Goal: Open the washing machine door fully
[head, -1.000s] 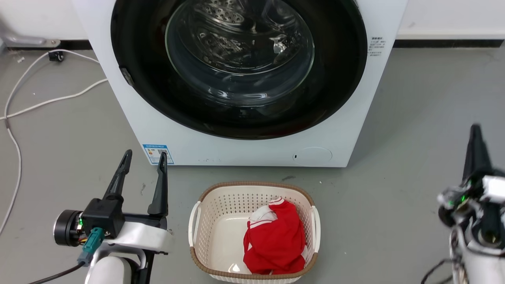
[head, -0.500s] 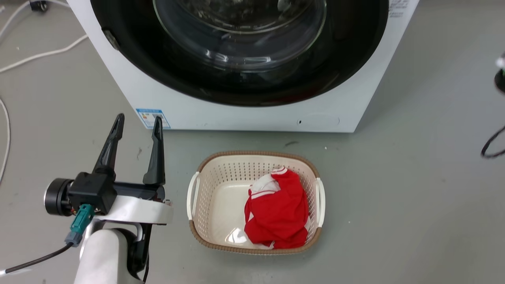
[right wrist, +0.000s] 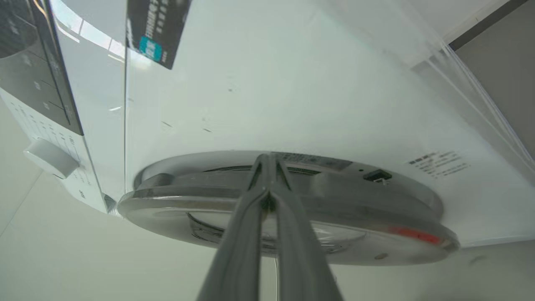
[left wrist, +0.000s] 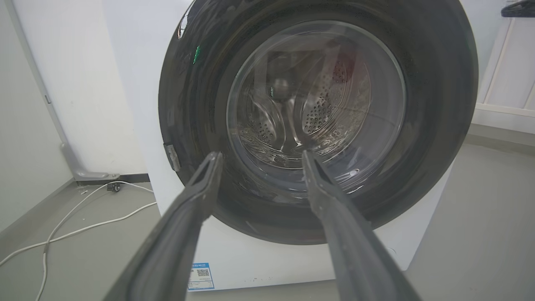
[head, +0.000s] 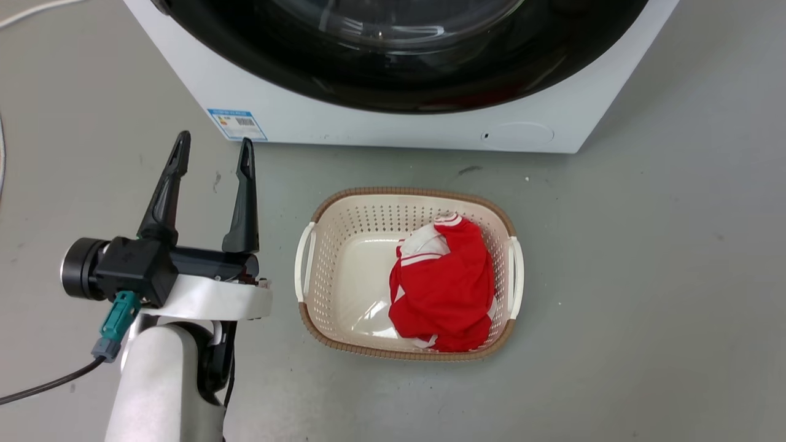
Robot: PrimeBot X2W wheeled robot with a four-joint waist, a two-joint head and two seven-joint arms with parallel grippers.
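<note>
The washing machine door, a glossy black round with a bulging glass window, is ajar, its right side out from the white machine front. My left gripper is open and empty, short of the door and aimed at the window's lower half. In the head view the same left gripper hovers over the floor, left of the basket, and the door's lower arc is at the top. In the right wrist view the door is edge-on. My right gripper is shut, its tips at the gap between the rim and the white front; contact is unclear.
A cream laundry basket holding a red garment stands on the grey floor just before the machine. White cables trail on the floor to the machine's left. The control panel and a white knob lie beyond the door.
The head camera has tipped downward, sliding the machine up the picture. My right arm rose from the lower right along the right edge and left that view. The left gripper stays open.
</note>
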